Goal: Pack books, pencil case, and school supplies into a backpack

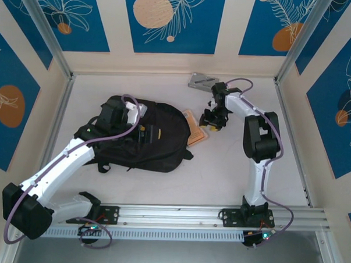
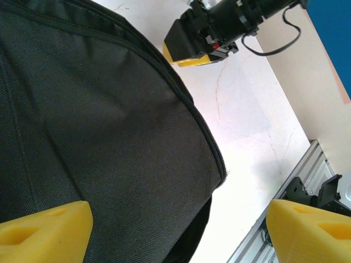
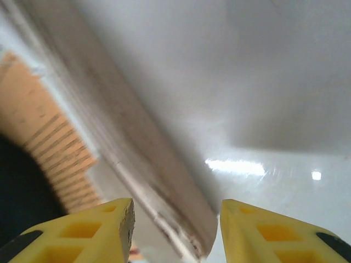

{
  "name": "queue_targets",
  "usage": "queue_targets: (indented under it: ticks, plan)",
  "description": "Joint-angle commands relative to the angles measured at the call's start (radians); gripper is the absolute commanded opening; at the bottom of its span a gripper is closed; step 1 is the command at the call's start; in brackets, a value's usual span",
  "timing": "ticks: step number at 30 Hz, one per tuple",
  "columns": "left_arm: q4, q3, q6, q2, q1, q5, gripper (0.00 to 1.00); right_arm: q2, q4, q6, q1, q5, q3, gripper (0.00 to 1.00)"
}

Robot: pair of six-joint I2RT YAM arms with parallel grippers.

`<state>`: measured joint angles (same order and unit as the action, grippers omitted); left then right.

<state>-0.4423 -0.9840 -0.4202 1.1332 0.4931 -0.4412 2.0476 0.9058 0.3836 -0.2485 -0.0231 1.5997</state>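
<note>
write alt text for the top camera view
A black backpack lies in the middle of a pale table. The robot's left hand is over its left part; the right hand is down at the orange books beside it. A grey pencil case lies near the far wall.

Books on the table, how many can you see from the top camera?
1: an orange book beside the backpack's right edge, next to the right gripper. Others may be hidden under that gripper or inside the backpack.
</note>
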Motion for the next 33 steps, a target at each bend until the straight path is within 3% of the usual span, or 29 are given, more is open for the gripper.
queue_targets:
  ticks: [1, 5, 10, 19, 33]
  plan:
    - [0.019, -0.002, -0.013, -0.011, -0.006, -0.022, 0.82, -0.089, -0.084, 0.032, 0.007, -0.027, -0.004, 0.45]
    - [0.009, 0.000, -0.004, -0.014, -0.005, -0.005, 0.82, -0.013, -0.089, -0.004, 0.016, -0.203, 0.085, 0.48]
    - [0.001, 0.004, 0.007, -0.018, -0.005, 0.014, 0.82, 0.139, 0.024, -0.066, -0.018, -0.120, 0.228, 0.52]
    - [0.004, 0.003, 0.008, -0.006, -0.005, 0.011, 0.82, 0.169, 0.010, -0.080, -0.029, -0.036, 0.172, 0.53]
    - [0.009, 0.005, 0.000, -0.007, -0.005, -0.002, 0.82, 0.133, -0.017, -0.070, -0.117, 0.006, 0.047, 0.40]
